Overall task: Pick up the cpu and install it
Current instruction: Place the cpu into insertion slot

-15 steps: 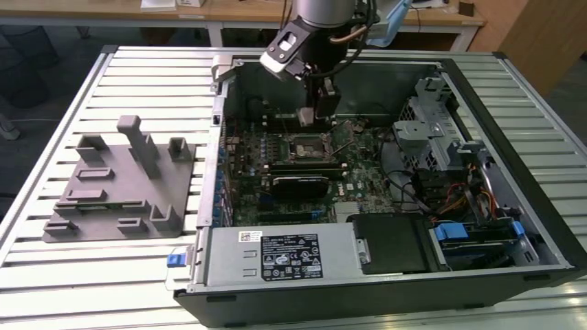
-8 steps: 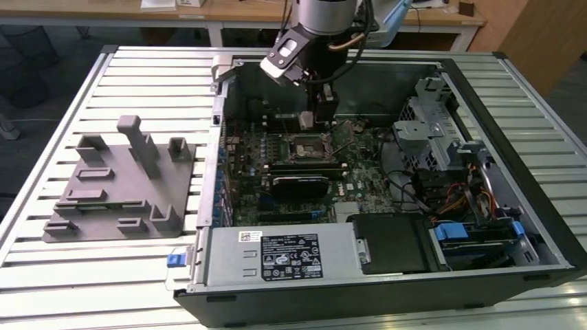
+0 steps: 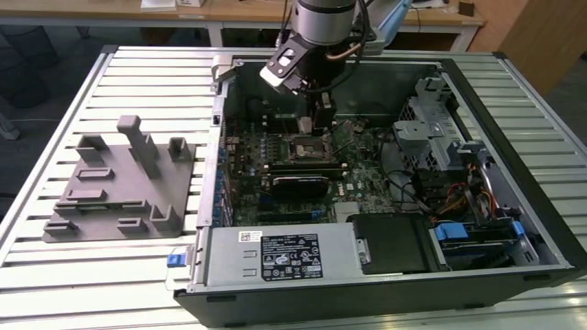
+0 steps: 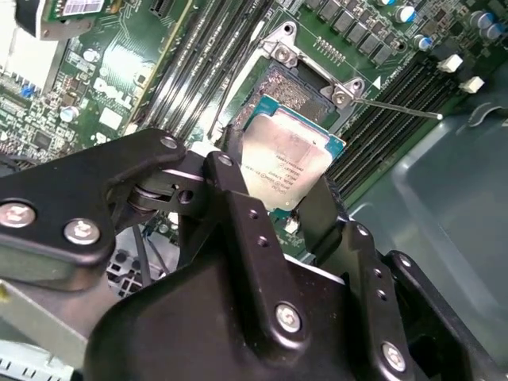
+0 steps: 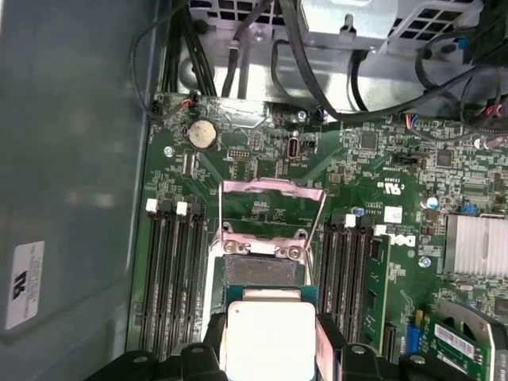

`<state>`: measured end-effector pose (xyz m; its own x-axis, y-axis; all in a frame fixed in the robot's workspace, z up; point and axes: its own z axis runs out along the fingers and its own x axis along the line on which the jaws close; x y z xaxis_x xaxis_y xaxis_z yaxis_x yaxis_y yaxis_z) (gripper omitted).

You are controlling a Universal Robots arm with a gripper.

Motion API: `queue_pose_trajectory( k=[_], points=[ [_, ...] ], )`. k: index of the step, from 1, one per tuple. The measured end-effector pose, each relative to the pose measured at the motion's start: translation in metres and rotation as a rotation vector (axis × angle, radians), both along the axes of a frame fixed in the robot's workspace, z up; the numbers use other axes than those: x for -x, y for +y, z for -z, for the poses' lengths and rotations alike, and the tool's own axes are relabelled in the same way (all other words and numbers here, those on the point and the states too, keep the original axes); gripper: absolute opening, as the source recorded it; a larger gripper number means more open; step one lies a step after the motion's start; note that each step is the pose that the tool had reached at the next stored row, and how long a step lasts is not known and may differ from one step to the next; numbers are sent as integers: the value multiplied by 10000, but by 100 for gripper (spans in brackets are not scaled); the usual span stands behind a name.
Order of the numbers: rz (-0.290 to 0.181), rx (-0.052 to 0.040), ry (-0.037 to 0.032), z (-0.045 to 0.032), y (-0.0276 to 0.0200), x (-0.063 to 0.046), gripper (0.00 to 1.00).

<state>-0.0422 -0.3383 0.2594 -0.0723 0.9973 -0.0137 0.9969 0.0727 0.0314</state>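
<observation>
Over the socket (image 5: 262, 274) | gripper (image 4: 279, 208) held the cpu (image 4: 287, 155), jaws closed on its edges | step required: keep level, match corners, lower without force.

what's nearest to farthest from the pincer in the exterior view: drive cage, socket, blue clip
1. socket, just below the pincer and its held chip
2. drive cage, exterior view's right
3. blue clip, case corner, exterior view's left
</observation>
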Motion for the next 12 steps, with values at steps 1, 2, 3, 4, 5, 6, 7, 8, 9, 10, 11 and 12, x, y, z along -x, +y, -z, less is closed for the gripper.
queue_pose_trajectory(
  k=[1, 2, 3, 4, 5, 6, 7, 8, 9, 10, 11, 12],
  points=[
    [11, 0, -3, 9, 0, 4, 53],
    [12, 1, -7, 17, 0, 4, 53],
    [12, 1, -7, 23, 0, 4, 53],
    [12, 2, -7, 32, 0, 4, 53],
    [12, 3, -7, 47, 0, 4, 53],
    [12, 3, -6, 65, -1, 5, 53],
    [12, 2, -7, 83, 0, 4, 53],
    [12, 1, -7, 102, 0, 5, 53],
    [13, 0, -8, 122, 0, 5, 53],
    [12, 1, -8, 139, 0, 5, 53],
    [13, 1, -8, 152, 0, 7, 53],
    [16, 1, -9, 159, 0, 14, 53]
  ],
)
